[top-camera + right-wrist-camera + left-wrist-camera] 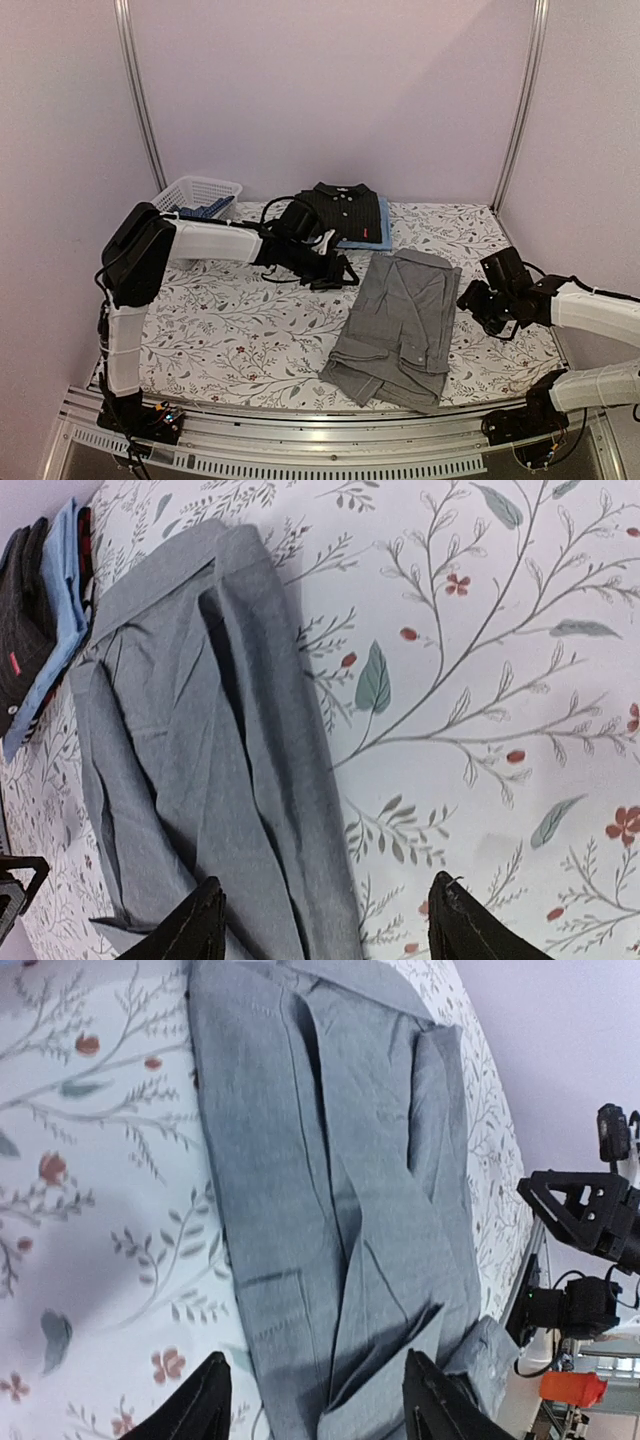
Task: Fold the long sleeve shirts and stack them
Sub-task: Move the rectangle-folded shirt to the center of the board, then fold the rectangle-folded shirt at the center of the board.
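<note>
- On the table (230,320), right of its middle, lies the grey shirt (400,325). It is folded lengthwise into a long strip with the sleeves turned in, and the near end is rumpled.
- At the far edge, the black shirt (345,212) rests folded on the light blue shirt (384,238).
- The left gripper (318,1400) hovers at the strip's left side, its fingers wide apart and holding nothing. The right gripper (325,920) is the same on the right side.
- I judge the crosswise fold comes next: both grippers should pinch one end and carry it over the other.
</note>
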`<state>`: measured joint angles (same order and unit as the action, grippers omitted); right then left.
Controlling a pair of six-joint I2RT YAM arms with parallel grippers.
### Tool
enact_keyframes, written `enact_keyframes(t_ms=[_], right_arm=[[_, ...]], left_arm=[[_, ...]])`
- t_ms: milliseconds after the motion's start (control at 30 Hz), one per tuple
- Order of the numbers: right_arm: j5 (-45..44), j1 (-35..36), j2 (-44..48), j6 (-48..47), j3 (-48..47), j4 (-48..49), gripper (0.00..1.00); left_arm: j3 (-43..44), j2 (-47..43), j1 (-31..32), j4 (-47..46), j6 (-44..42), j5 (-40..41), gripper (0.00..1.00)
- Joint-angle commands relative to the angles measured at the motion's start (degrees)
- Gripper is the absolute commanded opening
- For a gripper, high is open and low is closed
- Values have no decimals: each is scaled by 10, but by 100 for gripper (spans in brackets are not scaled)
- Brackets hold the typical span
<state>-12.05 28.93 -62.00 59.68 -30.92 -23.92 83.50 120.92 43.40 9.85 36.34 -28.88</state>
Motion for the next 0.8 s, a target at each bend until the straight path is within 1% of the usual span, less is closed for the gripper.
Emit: enact_keyframes(t_ms=[0, 100, 200, 233, 333, 400, 433, 500, 633, 667, 767], right_arm=[[107, -89, -92, -121, -31, 118, 68], [151, -124, -169, -145, -59, 170, 67], [177, -147, -236, -162, -86, 192, 67], [181, -149, -267, -166, -94, 195, 65], [194, -149, -317, -178, -116, 197, 58], [207, -148, -345, -185, -121, 200, 55], [210, -147, -352, -187, -122, 200, 54], [212, -140, -362, -193, -123, 198, 52], [203, -113, -386, -206, -145, 175, 50], [198, -102, -390, -209, -153, 167, 49], [186, -67, -407, -212, -176, 149, 49]], left_arm=[[115, 98, -4, 60, -61, 17, 58], [176, 152, -3, 72, -61, 36, 58], [229, 193, 0, 84, -56, 35, 58], [244, 206, 2, 89, -55, 35, 58], [277, 232, 10, 100, -45, 40, 57], [285, 241, 15, 98, -33, 32, 54], [285, 241, 18, 97, -28, 32, 50], [274, 236, 24, 96, -15, 45, 39], [192, 197, 24, 72, 22, 61, 10], [163, 178, 24, 58, 30, 65, 6], [71, 116, 23, 24, 49, 88, 0]])
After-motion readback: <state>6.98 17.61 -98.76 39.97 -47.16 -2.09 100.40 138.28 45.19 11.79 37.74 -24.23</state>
